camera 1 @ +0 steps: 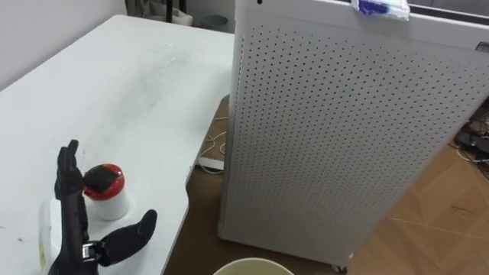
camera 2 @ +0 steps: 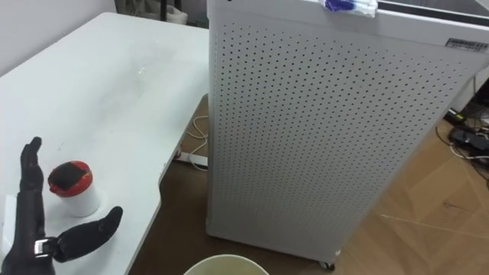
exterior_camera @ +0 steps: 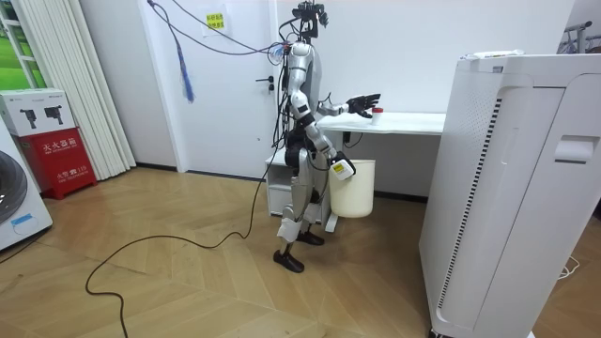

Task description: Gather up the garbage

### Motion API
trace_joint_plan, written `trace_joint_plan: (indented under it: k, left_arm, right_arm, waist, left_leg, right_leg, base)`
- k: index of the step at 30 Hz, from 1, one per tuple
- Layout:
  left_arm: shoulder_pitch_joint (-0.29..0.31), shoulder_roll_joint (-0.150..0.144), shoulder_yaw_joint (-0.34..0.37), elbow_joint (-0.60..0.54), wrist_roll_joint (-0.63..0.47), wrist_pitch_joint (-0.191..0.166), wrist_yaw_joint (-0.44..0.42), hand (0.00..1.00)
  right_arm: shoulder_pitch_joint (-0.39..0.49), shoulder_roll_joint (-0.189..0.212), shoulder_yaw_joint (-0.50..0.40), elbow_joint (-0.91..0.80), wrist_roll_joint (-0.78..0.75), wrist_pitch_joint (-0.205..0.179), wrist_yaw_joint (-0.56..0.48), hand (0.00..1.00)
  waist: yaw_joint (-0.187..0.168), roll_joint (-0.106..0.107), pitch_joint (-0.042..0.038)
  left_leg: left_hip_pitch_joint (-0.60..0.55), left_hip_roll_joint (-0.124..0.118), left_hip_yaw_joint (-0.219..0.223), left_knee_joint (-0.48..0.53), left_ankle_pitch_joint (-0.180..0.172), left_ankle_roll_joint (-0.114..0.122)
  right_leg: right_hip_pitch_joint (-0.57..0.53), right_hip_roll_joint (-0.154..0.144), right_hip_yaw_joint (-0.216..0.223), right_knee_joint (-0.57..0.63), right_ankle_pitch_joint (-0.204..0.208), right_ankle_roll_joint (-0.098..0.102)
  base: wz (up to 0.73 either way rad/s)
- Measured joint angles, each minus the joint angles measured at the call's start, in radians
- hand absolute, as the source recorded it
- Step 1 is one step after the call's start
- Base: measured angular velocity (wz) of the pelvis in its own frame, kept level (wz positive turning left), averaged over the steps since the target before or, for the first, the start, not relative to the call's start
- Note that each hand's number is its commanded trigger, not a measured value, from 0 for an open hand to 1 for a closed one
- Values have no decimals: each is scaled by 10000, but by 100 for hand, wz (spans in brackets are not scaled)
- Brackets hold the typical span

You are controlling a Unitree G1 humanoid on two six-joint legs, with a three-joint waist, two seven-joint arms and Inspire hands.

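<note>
Evidently poised to grasp, the left hand [camera 1: 72, 229], lower left, spreads wide just beside the red-lidded jar [camera 1: 105, 195] on the white table [camera 1: 114, 92]. The right hand [exterior_camera: 343, 169] grips the cream bin [exterior_camera: 355, 195].

- Bright, even indoor light covers the scene. The white table [camera 1: 137, 92] looks almost uniform, with a faint smeared sheen along its middle.
- The tall perforated cabinet [camera 1: 344, 137] is evenly lit on its facing side, with no hard glare.
- The wooden floor [camera 1: 443, 214] darkens into soft shade under the table's edge and at the cabinet's foot.
- The left hand [camera 1: 76, 221] stands dark against the bright tabletop. The red-lidded jar [camera 1: 105, 191] just beside it throws only a weak, diffuse shadow.
- In the room view, a green surface shows behind a white rack at the room view's left, beside pale curtains [exterior_camera: 66, 84].
</note>
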Motion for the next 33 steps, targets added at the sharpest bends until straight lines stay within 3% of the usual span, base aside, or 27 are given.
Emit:
trace_joint_plan:
  k: [17,25,33]
  left_arm:
    - [-40,-64,-69,673,-849,58,-60,0]
    - [-215,-73,-49,920,-1858,147,19,0]
    - [-571,-125,-10,1132,-2263,261,160,0]
  right_arm:
    - [179,15,54,-14,-336,0,-13,100]
    - [210,37,144,-3,-330,13,-11,100]
    - [347,40,166,5,-331,328,-2,100]
  waist:
    - [-51,29,23]
    - [-111,165,139]
    - [-158,164,131]
  left_leg:
    - [1,6,4,10,-9,-9]
    - [140,9,7,4,-11,-8]
    - [175,2,36,52,-14,-5]
  right_leg:
    - [7,9,37,-2,0,0]
    - [133,10,65,-6,0,0]
    - [171,1,66,4,0,0]
  base:
    - [0]
    - [0]
    - [0]
